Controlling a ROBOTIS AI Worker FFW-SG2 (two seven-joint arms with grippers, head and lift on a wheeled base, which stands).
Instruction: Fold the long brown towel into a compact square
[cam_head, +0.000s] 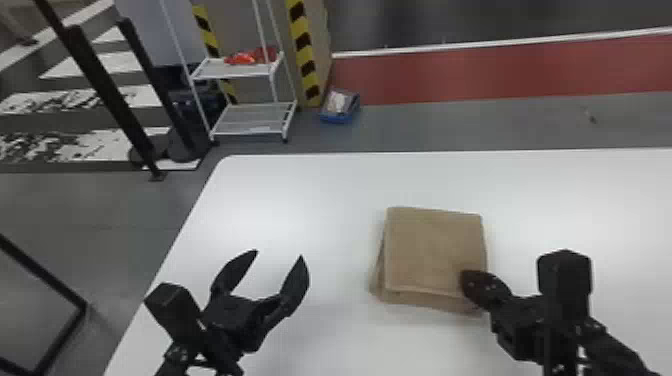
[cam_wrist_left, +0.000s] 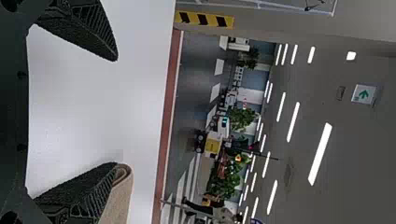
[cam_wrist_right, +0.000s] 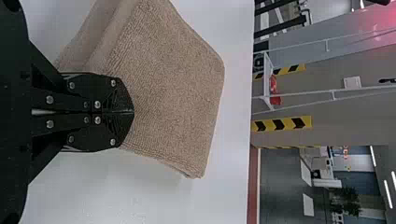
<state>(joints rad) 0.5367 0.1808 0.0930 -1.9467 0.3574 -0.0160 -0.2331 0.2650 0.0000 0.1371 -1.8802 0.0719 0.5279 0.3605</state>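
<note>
The brown towel (cam_head: 432, 250) lies folded into a layered, roughly square stack on the white table, its lower layers peeking out at the left and near edges. Over its near right corner is my right gripper (cam_head: 467, 285), fingers together. In the right wrist view that gripper (cam_wrist_right: 133, 112) is shut above the towel (cam_wrist_right: 177, 88), with no cloth visibly pinched. My left gripper (cam_head: 280, 255) stands open left of the towel, apart from it. The left wrist view has the left gripper (cam_wrist_left: 116, 112) spread wide, with a towel edge (cam_wrist_left: 119, 196) beyond one finger.
The white table (cam_head: 300, 190) reaches beyond the towel on all sides, its left edge running beside my left arm. Past the far edge stand a white wire rack (cam_head: 250, 120) and a blue bin (cam_head: 340, 107) on the floor.
</note>
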